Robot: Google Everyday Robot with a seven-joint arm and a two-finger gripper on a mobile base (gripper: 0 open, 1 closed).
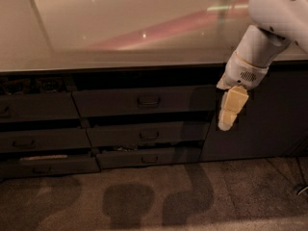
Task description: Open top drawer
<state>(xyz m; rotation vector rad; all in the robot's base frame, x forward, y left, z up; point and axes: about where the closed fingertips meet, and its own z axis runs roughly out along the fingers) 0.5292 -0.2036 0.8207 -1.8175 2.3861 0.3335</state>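
The top drawer (120, 101) is a long dark grey front under the countertop, with a small dark loop handle (148, 100) at its centre. It sits about flush with the cabinet face. My gripper (229, 110), cream-coloured on a white arm (269, 23), hangs pointing down just past the drawer's right end, level with the front. It is well to the right of the handle and touches nothing that I can see.
A glossy beige countertop (120, 28) runs above. Two narrower drawers (149, 134) lie below the top one, and several more drawers (33, 107) stand to the left. A tall dark cabinet door (264, 129) is on the right. The floor is carpet (144, 201).
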